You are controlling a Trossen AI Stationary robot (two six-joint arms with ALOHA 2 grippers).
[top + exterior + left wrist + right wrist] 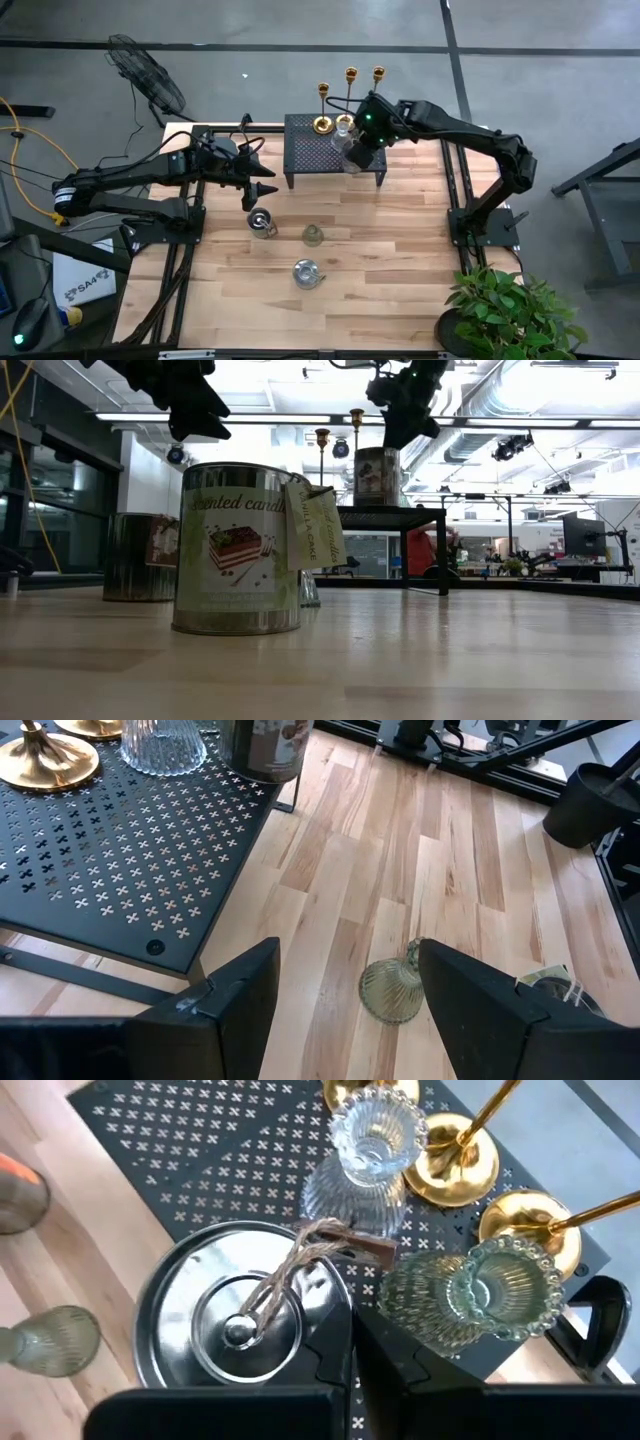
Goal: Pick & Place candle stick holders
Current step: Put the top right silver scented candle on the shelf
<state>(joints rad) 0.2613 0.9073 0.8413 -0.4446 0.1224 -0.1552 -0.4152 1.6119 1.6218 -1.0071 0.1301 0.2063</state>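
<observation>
Three tall gold candle stick holders (350, 95) stand on their round bases at the far edge of a black mesh stand (310, 155). Beside them on the stand are clear glass holders (370, 1150) (480, 1295) and a silver candle tin (240, 1320) with twine on its lid. My right gripper (350, 1350) is shut above the tin's rim, next to the nearer glass holder. A greenish glass holder (392, 988) stands upright on the table, below and beyond my left gripper (345, 1005), which is open and raised left of the stand. My right gripper's shut fingertips (335, 1345) come down from above at the rim of the silver tin's lid (330, 1295). Whether they touch the tin, I cannot tell.
Two more candle tins (262, 222) (306, 272) stand on the wooden table near its middle; in the low view one of them (240, 550) fills the foreground. A potted plant (505, 310) sits at the near right corner. Bare wood lies to the right of the tins.
</observation>
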